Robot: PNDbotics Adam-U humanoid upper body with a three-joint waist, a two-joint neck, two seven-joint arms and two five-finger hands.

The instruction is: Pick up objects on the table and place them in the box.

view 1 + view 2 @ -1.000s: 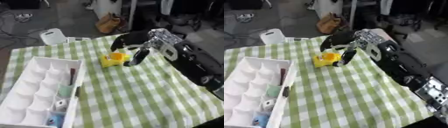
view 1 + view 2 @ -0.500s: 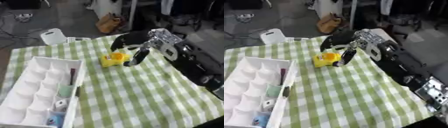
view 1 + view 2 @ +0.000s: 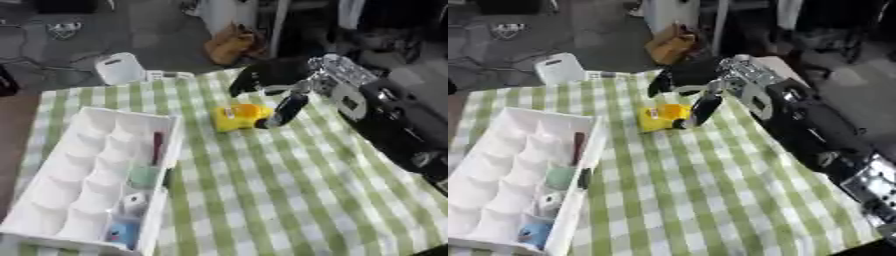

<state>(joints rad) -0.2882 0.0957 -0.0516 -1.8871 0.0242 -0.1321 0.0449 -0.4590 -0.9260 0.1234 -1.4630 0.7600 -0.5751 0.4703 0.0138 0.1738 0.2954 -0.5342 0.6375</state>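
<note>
Yellow object point(image 3: 238, 116): lies on the green-checked tablecloth point(image 3: 289, 195), right of the box, near the table's far edge. Your right hand point(image 3: 278, 87): arched over it, thumb point(image 3: 285, 111) above its right end, fingers point(image 3: 254, 75) curved beyond its far side; not closed on it. White compartmented box point(image 3: 52, 170): at left, holding a dark red stick point(image 3: 157, 147), a pale green item point(image 3: 143, 175) and a blue one point(image 3: 122, 231).

A green-and-white checked cloth point(image 3: 262, 200) covers the table. Past its far edge, in the upper left, a white container point(image 3: 118, 68) sits on the grey floor; at upper centre lies a brown bag point(image 3: 229, 44)
</note>
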